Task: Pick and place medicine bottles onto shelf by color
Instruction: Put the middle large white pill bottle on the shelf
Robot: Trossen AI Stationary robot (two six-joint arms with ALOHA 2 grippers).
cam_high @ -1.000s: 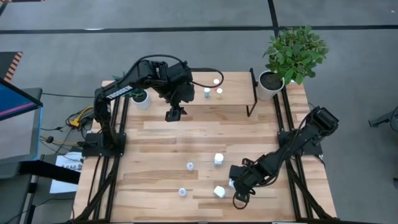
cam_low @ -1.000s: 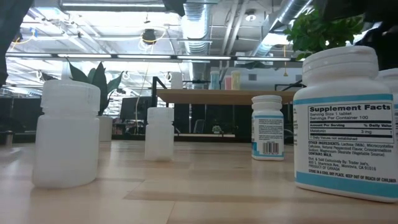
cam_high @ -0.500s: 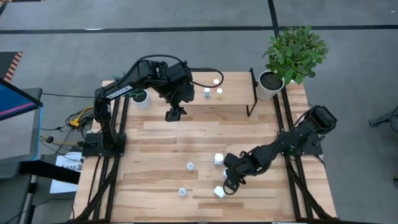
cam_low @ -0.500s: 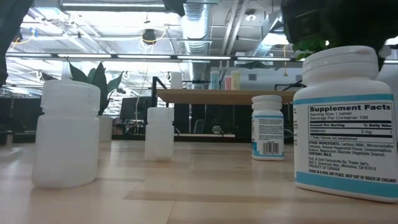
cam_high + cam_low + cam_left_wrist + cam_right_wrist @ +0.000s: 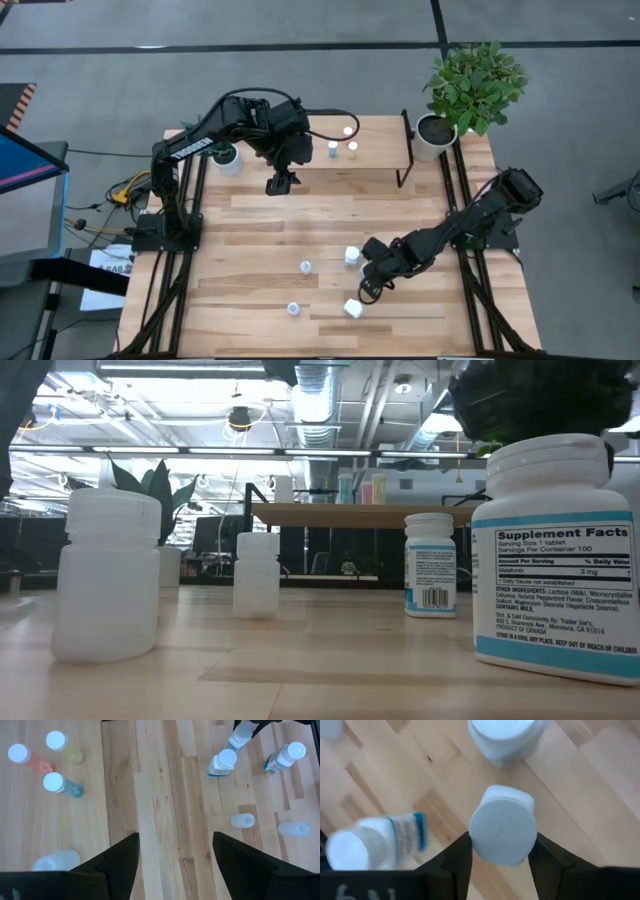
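R arm comes in from the right edge of the high view, bent low and stretched toward the lower middle of the table (image 5: pixel 270 215). R gripper (image 5: pixel 366 289) sits there, pointing down. In the R wrist view a white bottle (image 5: pixel 503 831) stands right btwn the two dark fingers (image 5: pixel 451 860), cap facing the camera. Fingers are close on both sides of it, about half wide; can't tell if they press it yet. In the high view that bottle is hidden under the gripper.

Other bottles near it: a chunky one (image 5: pixel 352 308) just below-left of the gripper, another (image 5: pixel 351 256) just above-left. Two small ones lie more to the left, one (image 5: pixel 305 267) mid-low and one (image 5: pixel 293 309) near the bottom. In the low view the big bottle w/ a label (image 5: pixel 555 560) fills the right side, w/ the dark gripper just above its cap.

L arm reaches from the upper left of the high view, folded over the shelf (image 5: pixel 345 150) at top middle. L gripper (image 5: pixel 281 184) hangs in front of the shelf, fingers wide, holding nothing. Shelf has four small bottles: red (image 5: pixel 347 131), blue (image 5: pixel 333 149), yellow-green (image 5: pixel 352 150), white.

A leafy plant (image 5: pixel 474 85) in a white pot sits at the upper right corner.
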